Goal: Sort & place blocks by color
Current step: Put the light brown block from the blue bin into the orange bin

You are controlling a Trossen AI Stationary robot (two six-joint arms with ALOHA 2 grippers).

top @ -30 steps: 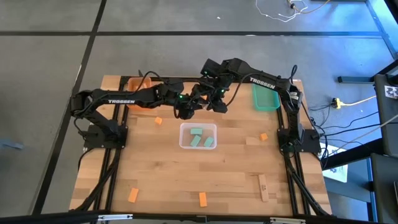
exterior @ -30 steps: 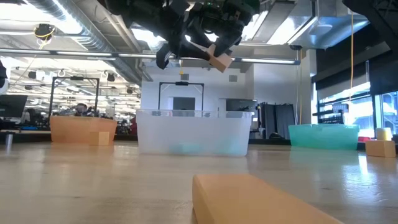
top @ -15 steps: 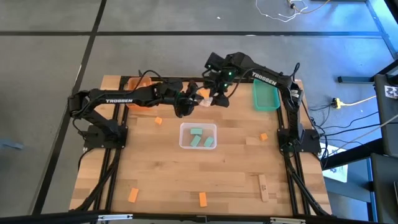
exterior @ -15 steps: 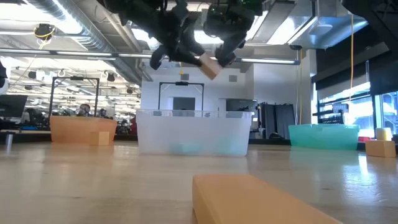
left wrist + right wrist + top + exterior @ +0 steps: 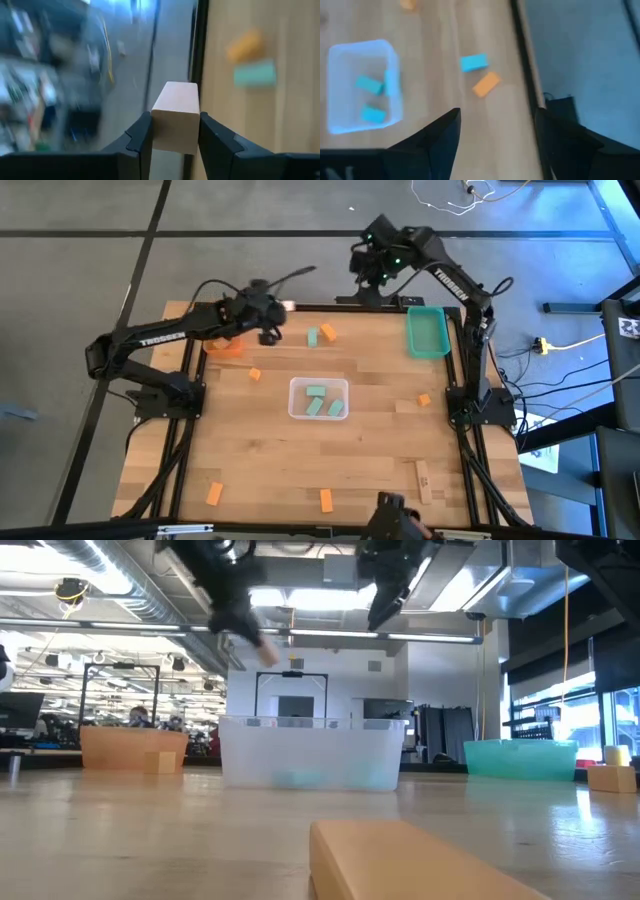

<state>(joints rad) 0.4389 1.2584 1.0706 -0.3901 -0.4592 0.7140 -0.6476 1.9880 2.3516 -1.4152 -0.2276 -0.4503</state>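
Observation:
My left gripper (image 5: 278, 306) is up over the table's far left, near the orange tray (image 5: 224, 342), and is shut on a tan wood block (image 5: 175, 116). My right gripper (image 5: 495, 145) is open and empty, raised beyond the far edge (image 5: 375, 265). One mint block (image 5: 313, 336) and one orange block (image 5: 328, 333) lie flat on the table between the arms. The clear tray (image 5: 296, 385) holds mint blocks (image 5: 318, 392). Other orange blocks (image 5: 255, 375) (image 5: 424, 400) (image 5: 214, 494) (image 5: 326, 500) and a tan one (image 5: 423, 480) lie scattered on the wood. My left gripper pinches the tan block between its two fingers (image 5: 140, 135), which sit on two opposite side faces (image 5: 196, 125). The block lies along the fingers and its free end (image 5: 176, 92) sticks out past the fingertips. It is lifted clear of the table (image 5: 265, 652).
The teal tray (image 5: 427, 332) stands at the far right corner and the orange tray at the far left. In the low view an orange block (image 5: 420, 860) lies close to the camera, in front of the clear tray (image 5: 310, 752). Bare wood stretches across the table's near half.
Both grippers met at the tan block over the far middle. The right gripper has let go and drawn back up past the far edge. The left gripper has carried the block toward the table's left. The mint and orange blocks under them have come into view.

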